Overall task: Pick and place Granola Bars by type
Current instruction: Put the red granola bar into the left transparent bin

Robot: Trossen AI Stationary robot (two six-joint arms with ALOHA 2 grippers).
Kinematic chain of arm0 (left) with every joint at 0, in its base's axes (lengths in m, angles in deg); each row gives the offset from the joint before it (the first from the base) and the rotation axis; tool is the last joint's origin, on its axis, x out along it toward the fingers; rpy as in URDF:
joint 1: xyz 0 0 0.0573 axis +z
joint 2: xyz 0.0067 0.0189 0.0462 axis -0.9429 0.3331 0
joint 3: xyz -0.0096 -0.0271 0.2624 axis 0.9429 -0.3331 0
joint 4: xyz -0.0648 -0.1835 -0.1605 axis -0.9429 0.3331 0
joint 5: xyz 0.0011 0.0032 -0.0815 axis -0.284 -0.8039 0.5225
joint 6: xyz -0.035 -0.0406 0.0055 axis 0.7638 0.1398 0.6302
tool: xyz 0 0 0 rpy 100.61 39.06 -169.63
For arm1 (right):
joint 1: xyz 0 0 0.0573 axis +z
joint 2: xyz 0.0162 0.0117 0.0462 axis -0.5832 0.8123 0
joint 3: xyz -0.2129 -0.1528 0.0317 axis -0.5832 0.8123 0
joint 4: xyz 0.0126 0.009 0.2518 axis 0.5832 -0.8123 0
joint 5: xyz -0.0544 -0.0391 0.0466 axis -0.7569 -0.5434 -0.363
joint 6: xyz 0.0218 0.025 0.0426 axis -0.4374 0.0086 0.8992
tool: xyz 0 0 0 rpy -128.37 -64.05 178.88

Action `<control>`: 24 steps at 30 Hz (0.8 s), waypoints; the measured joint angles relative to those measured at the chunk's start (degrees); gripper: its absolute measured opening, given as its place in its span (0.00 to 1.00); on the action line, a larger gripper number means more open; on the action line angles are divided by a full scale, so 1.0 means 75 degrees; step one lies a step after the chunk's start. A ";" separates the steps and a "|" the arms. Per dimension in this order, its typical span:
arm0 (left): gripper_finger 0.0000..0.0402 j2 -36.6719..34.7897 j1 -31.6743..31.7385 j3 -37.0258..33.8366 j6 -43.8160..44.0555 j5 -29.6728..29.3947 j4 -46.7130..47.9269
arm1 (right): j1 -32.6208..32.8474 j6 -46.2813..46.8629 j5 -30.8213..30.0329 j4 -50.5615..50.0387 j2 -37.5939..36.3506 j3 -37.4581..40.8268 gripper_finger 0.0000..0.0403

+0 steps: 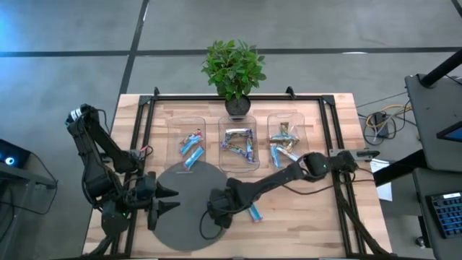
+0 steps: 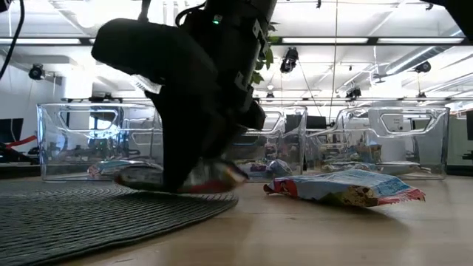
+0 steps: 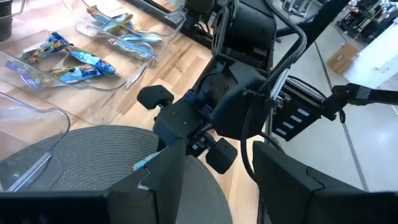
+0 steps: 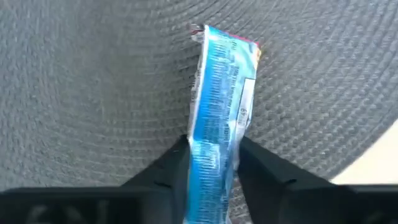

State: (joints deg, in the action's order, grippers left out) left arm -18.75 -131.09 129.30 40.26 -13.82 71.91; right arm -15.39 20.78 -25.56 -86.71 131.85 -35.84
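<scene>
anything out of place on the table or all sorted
One blue bar lies loose on the bare wood just right of the round grey mat, outside all three clear trays. The right pincer is closed on another blue bar over the mat.

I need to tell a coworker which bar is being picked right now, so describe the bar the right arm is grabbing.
Start at the round grey mat in front of the three clear trays. At its right edge the right gripper reaches down with its jaws around a blue-wrapped bar lying on the mat. The other loose blue bar lies on bare wood just beyond, untouched.
</scene>
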 joint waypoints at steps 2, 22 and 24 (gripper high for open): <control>0.42 0.0000 0.0000 0.0000 0.0000 0.0000 0.0034 | -0.0057 0.0075 0.0054 -0.0017 -0.0011 -0.0056 0.21; 0.42 -0.0952 -0.1020 0.0007 0.0006 -0.1988 0.0132 | -0.1972 0.2249 0.0846 0.1759 -0.0838 -0.2369 0.09; 0.42 -0.1095 -0.1218 0.0006 -0.0069 -0.2214 0.0183 | -0.2364 0.2676 0.0837 0.2098 -0.0760 -0.2291 0.11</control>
State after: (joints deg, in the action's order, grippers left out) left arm -26.96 -140.23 129.34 39.74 -30.42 73.28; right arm -33.12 40.85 -19.27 -70.98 126.15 -53.02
